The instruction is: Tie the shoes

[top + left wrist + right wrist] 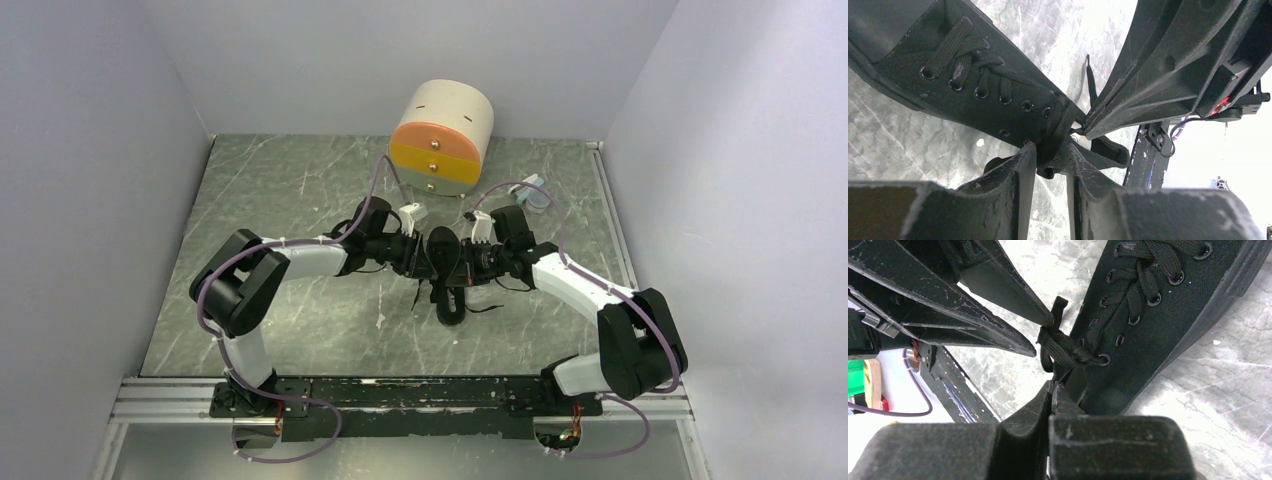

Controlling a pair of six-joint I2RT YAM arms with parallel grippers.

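Observation:
The small black shoe (447, 285) lies mid-table between both grippers, its toe toward the far side. My left gripper (418, 251) comes from the left and my right gripper (472, 256) from the right; they meet over the shoe. In the left wrist view the shoe (963, 95) fills the upper left, and my left gripper (1050, 148) is part open around a bundle of black lace (1060, 127) by the lowest eyelets. In the right wrist view my right gripper (1054, 385) is shut on the lace (1063, 350) beside the shoe (1158, 325), with a small knot just above.
A round cream drawer box (443, 140) with orange and yellow drawer fronts stands at the back. A small pale blue object (533, 190) lies at the back right. Grey walls close in the marbled table (280, 200) on three sides. A metal rail (400, 395) runs along the near edge.

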